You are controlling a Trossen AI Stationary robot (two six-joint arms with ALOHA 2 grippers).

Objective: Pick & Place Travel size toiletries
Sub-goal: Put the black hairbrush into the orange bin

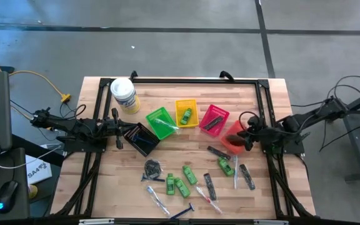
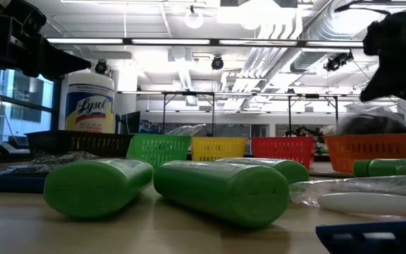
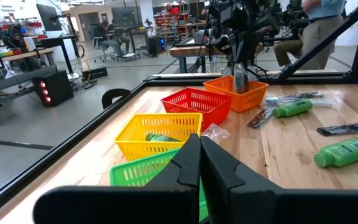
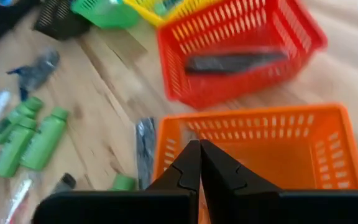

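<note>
Overhead, the left gripper sits at centre-left of the frame beside the black basket, its fingers pressed together on nothing. Just above it stands a white tub with a yellow label. Moving right, a row of small baskets runs across the middle: the green basket with a clear wrapped item at its rim, the yellow basket holding one green bottle, the red basket holding a black comb, and the orange basket. Over the orange basket hovers the right gripper, fingers closed on a dark item in a clear plastic bag. Below the baskets, in the lower middle of the frame, the remaining travel size toiletries lie loose on the wooden table: a dark coiled bundle, green mini bottles, clear tubes, a blue-handled razor, more combs and another green bottle near the orange basket.
</note>
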